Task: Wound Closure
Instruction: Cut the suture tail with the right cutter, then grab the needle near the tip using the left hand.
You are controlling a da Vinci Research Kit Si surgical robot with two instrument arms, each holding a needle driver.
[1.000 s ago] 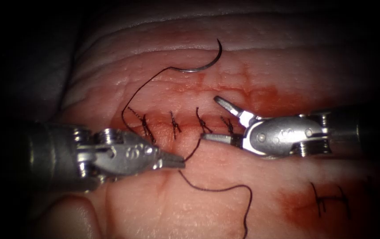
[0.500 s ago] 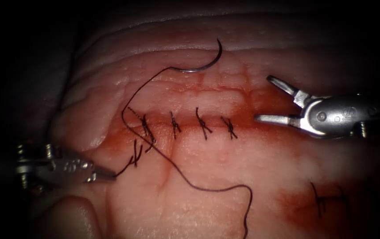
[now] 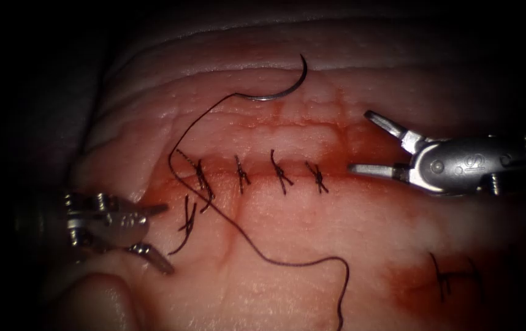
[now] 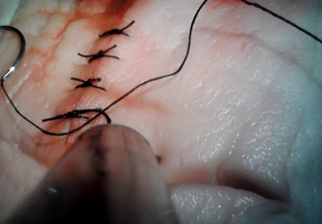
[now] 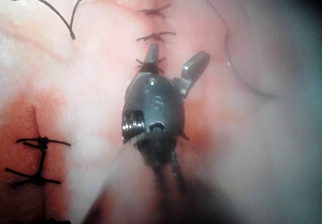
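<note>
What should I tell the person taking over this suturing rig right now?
Left tool: jaws open, holding nothing, left of the cut.
Right tool: jaws open, holding nothing, at the cut's right end.
Needle: lying free on the tissue above the cut, not in it.
Thread: trails from the needle, loose across the tissue.
Done: four knotted stitches across the cut; a cut end of thread lies near the left tool.
Left: cannot tell.
</note>
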